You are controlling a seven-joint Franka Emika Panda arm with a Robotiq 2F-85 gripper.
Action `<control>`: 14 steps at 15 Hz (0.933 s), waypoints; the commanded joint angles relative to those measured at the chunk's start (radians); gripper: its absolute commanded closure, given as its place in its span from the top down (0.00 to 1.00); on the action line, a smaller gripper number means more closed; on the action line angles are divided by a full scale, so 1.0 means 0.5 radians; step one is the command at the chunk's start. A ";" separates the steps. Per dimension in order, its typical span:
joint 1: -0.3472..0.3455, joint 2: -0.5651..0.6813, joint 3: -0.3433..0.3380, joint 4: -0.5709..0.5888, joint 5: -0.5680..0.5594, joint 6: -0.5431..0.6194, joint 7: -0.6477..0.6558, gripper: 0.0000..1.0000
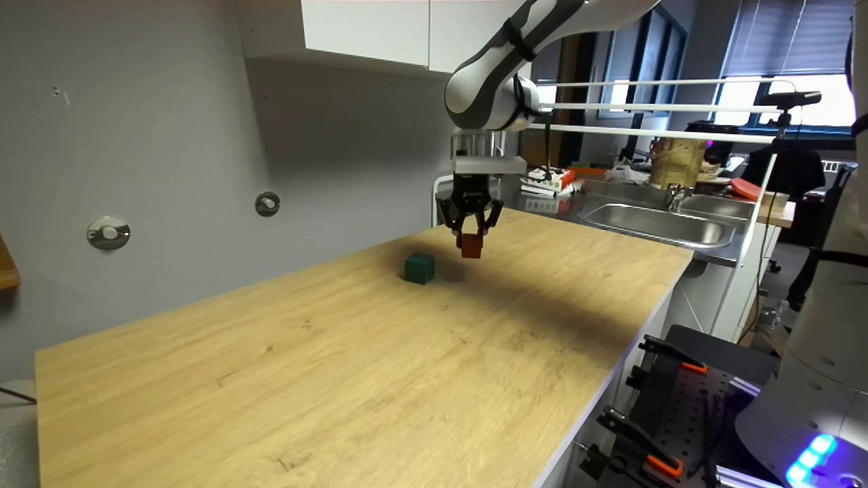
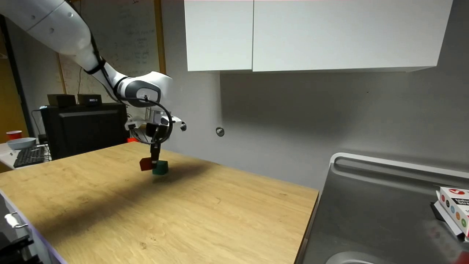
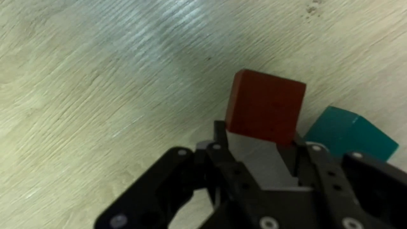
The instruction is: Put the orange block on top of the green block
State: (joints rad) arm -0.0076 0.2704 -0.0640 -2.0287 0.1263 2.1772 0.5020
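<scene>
The orange block (image 1: 471, 247) is a small reddish-orange cube held between the fingertips of my gripper (image 1: 470, 237), a little above the table. It also shows in an exterior view (image 2: 145, 164) and in the wrist view (image 3: 265, 106), jutting out past the fingertips. The green block (image 1: 419, 268) is a dark green cube resting on the table, beside and apart from the held block. In the wrist view the green block (image 3: 349, 133) lies to the right of the orange block, partly hidden by the right finger. In an exterior view the green block (image 2: 162, 168) is partly behind a finger.
The wooden table (image 1: 325, 366) runs along a grey wall (image 1: 163, 163). White cabinets (image 2: 311, 33) hang above on the wall. A metal sink (image 1: 654, 224) and a white box (image 2: 455, 205) are past the table's end.
</scene>
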 commanded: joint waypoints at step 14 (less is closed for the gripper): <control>0.163 0.342 0.011 0.708 -0.148 -0.420 0.071 0.19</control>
State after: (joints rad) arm 0.0654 0.3725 -0.0598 -1.7692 0.0690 2.0216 0.5174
